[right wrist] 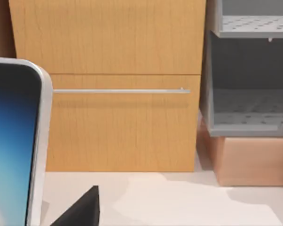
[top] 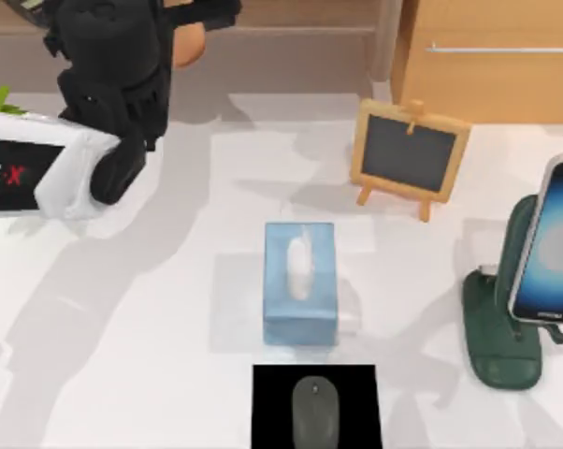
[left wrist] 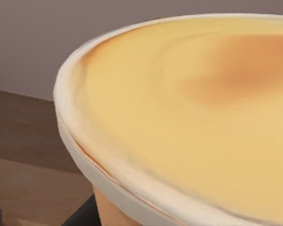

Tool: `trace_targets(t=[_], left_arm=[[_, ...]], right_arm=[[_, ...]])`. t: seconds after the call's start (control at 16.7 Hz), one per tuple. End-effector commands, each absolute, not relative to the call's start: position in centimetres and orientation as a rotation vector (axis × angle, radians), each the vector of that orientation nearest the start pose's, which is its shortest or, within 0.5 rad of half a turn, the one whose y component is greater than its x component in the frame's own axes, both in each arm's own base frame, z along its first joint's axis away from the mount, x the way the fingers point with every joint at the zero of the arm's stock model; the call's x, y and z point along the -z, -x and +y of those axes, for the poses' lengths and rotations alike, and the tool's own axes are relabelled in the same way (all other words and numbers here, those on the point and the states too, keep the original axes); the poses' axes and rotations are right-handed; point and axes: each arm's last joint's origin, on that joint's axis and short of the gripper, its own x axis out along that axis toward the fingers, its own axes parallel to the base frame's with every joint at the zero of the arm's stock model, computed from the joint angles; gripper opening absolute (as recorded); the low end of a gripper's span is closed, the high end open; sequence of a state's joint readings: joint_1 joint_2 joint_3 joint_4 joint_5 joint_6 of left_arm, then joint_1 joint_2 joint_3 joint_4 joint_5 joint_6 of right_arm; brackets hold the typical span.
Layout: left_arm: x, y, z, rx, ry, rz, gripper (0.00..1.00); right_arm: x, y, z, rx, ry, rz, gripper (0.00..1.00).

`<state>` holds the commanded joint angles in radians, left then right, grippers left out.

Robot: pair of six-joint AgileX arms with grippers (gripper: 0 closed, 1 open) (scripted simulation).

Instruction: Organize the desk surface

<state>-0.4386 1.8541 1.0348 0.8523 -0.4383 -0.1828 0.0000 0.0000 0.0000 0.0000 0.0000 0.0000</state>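
I see a tan wood cabinet (right wrist: 122, 84) with a metal handle (right wrist: 120, 91) at the far right, grey shelves (right wrist: 249, 75) beside it, over a copper box (right wrist: 254, 160).

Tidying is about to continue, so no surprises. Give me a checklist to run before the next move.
1. Left gripper, far left of the desk, holding the orange bowl: cannot tell.
2. Tissue box upright mid-desk: ok.
3. Mouse on its black mat: ok.
4. Phone seated in green stand, right side: ok.
5. Chalkboard standing, apart from the tissue box: ok.
6. Right arm, by the phone, out of the way: cannot tell.
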Motion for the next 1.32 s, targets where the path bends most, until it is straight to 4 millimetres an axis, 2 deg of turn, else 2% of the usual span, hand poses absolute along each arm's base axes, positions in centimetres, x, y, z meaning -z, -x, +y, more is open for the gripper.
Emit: trace_targets(t=[0.54, 0.78, 1.2, 1.32], left_arm=[[-25.4, -42.2, -16.3, 0.017, 0.133, 0.016, 0.0], [-25.4, -45.2, -14.9, 0.027, 0.02, 0.088, 0.0], [-25.4, -45.4, -14.7, 0.028, 0.006, 0.097, 0.0], [-26.1, -45.2, -13.4, -0.024, -0.016, 0.083, 0.0]], right_arm=[[-16.0, -10.6, -0.1, 0.0, 0.0, 0.0, 1.0], [-16.0, -10.6, -0.1, 0.0, 0.0, 0.0, 1.0], [-16.0, -10.6, -0.1, 0.0, 0.0, 0.0, 1.0], [-16.0, -10.6, -0.1, 0.0, 0.0, 0.0, 1.0]])
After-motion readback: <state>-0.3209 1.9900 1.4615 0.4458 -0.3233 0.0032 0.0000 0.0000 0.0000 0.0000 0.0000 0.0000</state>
